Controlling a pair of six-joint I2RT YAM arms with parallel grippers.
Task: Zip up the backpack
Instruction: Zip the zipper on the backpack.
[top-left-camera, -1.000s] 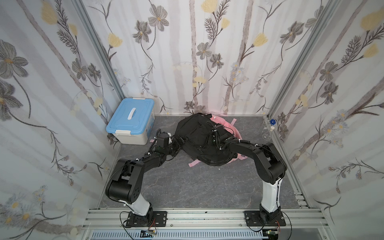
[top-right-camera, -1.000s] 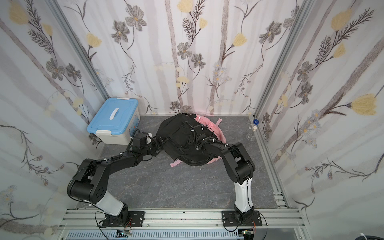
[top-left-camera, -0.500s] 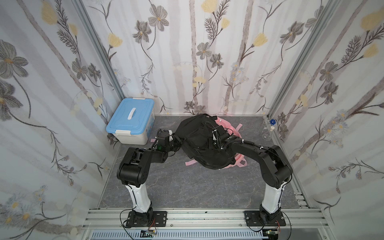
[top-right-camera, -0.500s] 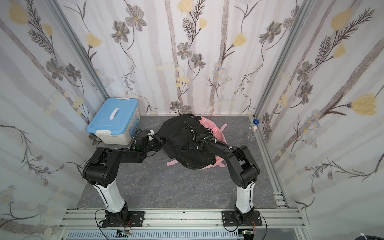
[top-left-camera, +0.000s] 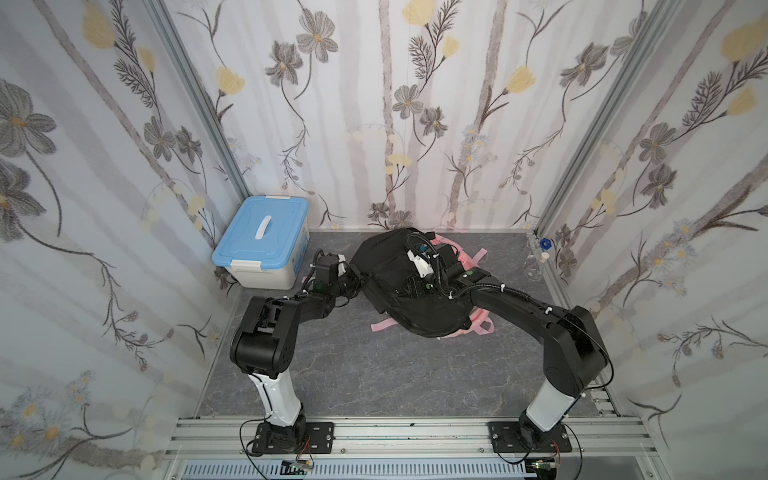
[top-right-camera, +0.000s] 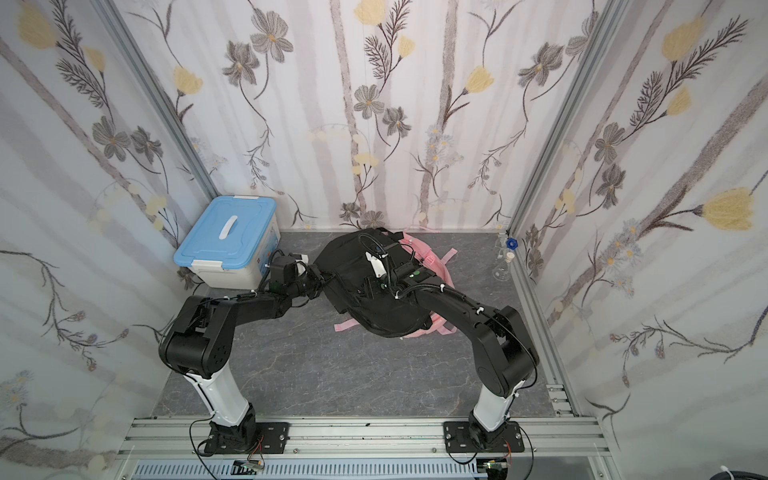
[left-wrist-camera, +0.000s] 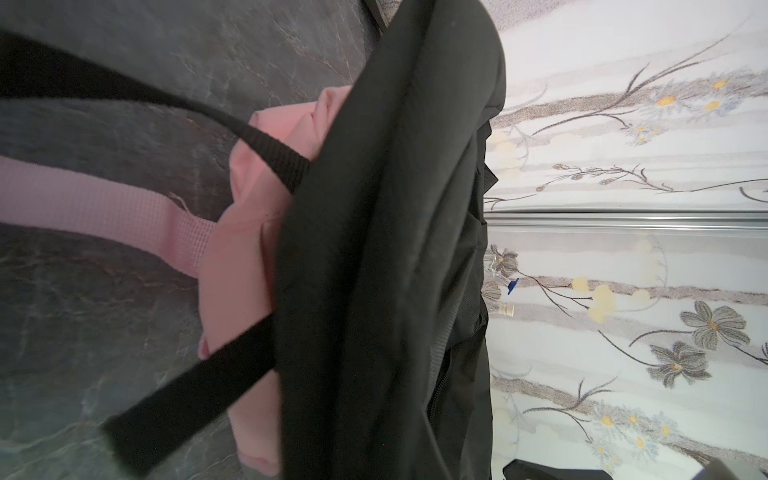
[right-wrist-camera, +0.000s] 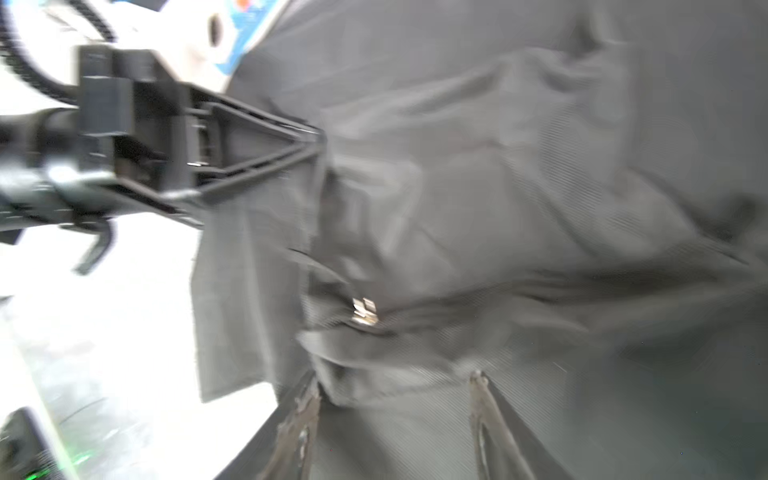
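Note:
The black backpack (top-left-camera: 399, 266) with pink straps (top-left-camera: 478, 324) lies at the back middle of the floor in both top views (top-right-camera: 353, 266). My left gripper (top-left-camera: 360, 276) is at the bag's left edge. In the right wrist view its fingers (right-wrist-camera: 286, 160) meet on a fold of the black fabric, shut on it. My right gripper (right-wrist-camera: 395, 380) hovers open over the bag's top (top-left-camera: 409, 286), its fingers (right-wrist-camera: 305, 409) apart on the cloth. A silver zipper pull (right-wrist-camera: 365, 311) lies just ahead of them. The left wrist view shows backpack fabric (left-wrist-camera: 386, 249) and a zipper line (left-wrist-camera: 436, 395).
A white box with a blue lid (top-left-camera: 262, 245) stands at the back left, close behind my left arm. A glass flask with a blue cap (top-left-camera: 536, 266) stands in the back right corner. Flowered walls close three sides. Pink strap ends (top-left-camera: 382, 326) trail on the floor.
My left gripper has shut on the backpack's left edge and that arm's elbow has lifted and drawn back. The bag has shifted a little. My right jaws have narrowed slightly.

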